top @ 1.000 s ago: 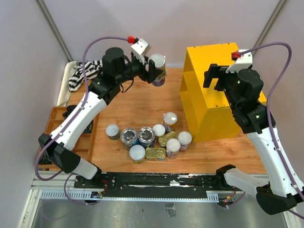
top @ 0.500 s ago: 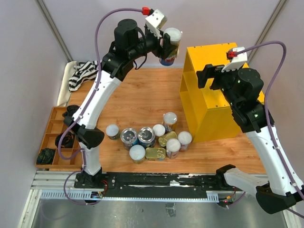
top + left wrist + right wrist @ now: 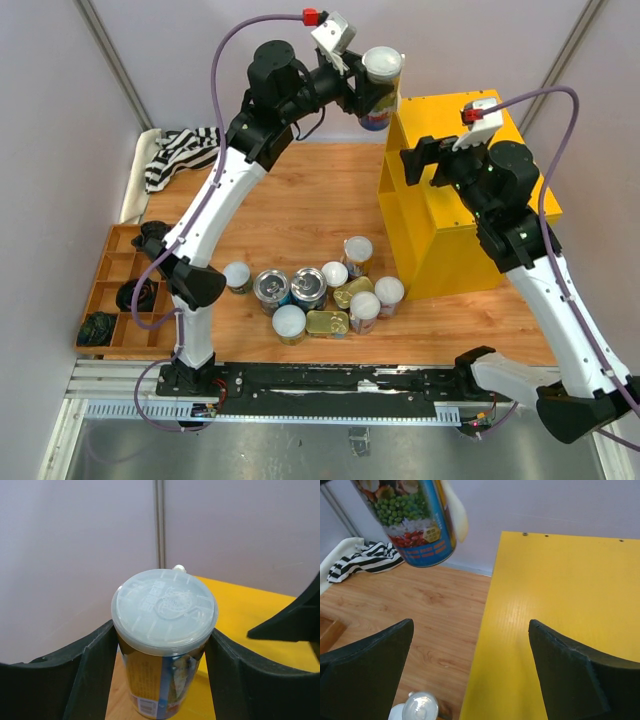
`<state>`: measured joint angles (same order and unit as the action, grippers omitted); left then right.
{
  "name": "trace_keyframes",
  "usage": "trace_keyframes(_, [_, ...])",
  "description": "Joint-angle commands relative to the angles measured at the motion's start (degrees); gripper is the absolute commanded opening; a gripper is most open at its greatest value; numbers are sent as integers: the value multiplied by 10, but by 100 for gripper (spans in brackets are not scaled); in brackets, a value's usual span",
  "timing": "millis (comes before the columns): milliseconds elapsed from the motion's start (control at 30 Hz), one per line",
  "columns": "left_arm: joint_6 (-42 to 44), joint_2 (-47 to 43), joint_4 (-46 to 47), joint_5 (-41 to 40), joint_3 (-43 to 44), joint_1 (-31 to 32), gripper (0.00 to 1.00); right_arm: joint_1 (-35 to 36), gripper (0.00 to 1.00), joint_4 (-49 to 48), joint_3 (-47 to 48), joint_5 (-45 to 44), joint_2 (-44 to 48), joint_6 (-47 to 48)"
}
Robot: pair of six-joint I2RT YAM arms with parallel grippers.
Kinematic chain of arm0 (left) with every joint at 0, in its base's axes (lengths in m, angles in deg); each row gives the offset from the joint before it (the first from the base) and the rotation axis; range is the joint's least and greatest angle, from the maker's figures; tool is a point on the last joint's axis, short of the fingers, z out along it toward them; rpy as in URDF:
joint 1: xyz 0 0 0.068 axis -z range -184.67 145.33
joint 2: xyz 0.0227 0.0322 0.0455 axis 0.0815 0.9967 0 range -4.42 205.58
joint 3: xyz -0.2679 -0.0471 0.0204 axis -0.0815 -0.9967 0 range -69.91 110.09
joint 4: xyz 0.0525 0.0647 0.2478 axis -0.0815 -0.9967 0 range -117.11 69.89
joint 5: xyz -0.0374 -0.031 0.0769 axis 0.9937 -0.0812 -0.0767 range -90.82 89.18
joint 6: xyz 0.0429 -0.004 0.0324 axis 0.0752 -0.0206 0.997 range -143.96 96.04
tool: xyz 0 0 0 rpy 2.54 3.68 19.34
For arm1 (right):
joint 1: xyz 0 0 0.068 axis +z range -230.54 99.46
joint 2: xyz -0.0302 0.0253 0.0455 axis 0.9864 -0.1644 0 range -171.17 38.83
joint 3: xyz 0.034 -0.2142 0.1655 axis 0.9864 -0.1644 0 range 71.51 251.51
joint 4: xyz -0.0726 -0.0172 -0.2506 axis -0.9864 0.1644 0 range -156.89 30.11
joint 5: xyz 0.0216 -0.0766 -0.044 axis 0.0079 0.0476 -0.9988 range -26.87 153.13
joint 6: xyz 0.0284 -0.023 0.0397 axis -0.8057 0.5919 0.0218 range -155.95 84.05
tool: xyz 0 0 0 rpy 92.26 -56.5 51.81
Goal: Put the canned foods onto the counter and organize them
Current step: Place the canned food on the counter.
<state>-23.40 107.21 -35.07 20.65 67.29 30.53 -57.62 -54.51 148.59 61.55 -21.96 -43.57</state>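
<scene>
Item: blue can (image 3: 380, 92), white lid up, gripped by its sides in the left gripper (image 3: 161, 632), aloft just beside the far left top corner of the counter (image 3: 455, 235). It is higher and nearer that corner than a second ago. Right gripper (image 3: 471, 630): spread wide, holding nothing, over the counter's left top edge, shifted slightly left. Remaining cans (image 3: 315, 295): clustered by the table's near edge, left of the counter, unmoved.
</scene>
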Motion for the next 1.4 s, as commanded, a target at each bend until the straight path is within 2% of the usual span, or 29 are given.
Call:
trace_keyframes(0, [-31, -14, 154, 22, 39, 7, 1, 4, 98, -58, 19, 70, -23, -2])
trace_keyframes(233, [-60, 16, 206, 42, 51, 16, 0, 3, 98, -76, 56, 50, -49, -2])
trace_keyframes(400, [-79, 50, 254, 51, 61, 32, 1, 3, 98, -92, 40, -3, -42, -18])
trace_keyframes(600, [-79, 97, 302, 29, 73, 50, 0, 1, 98, -80, -21, -110, 22, -37])
trace_keyframes(800, [-82, 125, 326, 17, 72, 62, 0, 0, 98, -54, -73, -161, 102, -29])
trace_keyframes(1033, [-82, 142, 339, -2, 66, 75, 2, -5, 98, -32, -68, -188, 106, -13])
trace_keyframes(1067, [-84, 142, 339, -7, 66, 75, 10, -5, 98, -30, -68, -187, 102, -12])
trace_keyframes(1133, [-84, 141, 339, -12, 65, 75, 44, -7, 98, -29, -64, -184, 90, -13])
trace_keyframes(1200, [-83, 139, 338, -17, 65, 75, 69, -8, 98, -28, -59, -177, 79, -13])
trace_keyframes(1233, [-82, 138, 335, -20, 65, 75, 78, -8, 98, -28, -54, -170, 74, -13])
trace_keyframes(1367, [-65, 120, 298, -20, 57, 72, 94, -8, 99, -22, -28, -143, 52, -11])
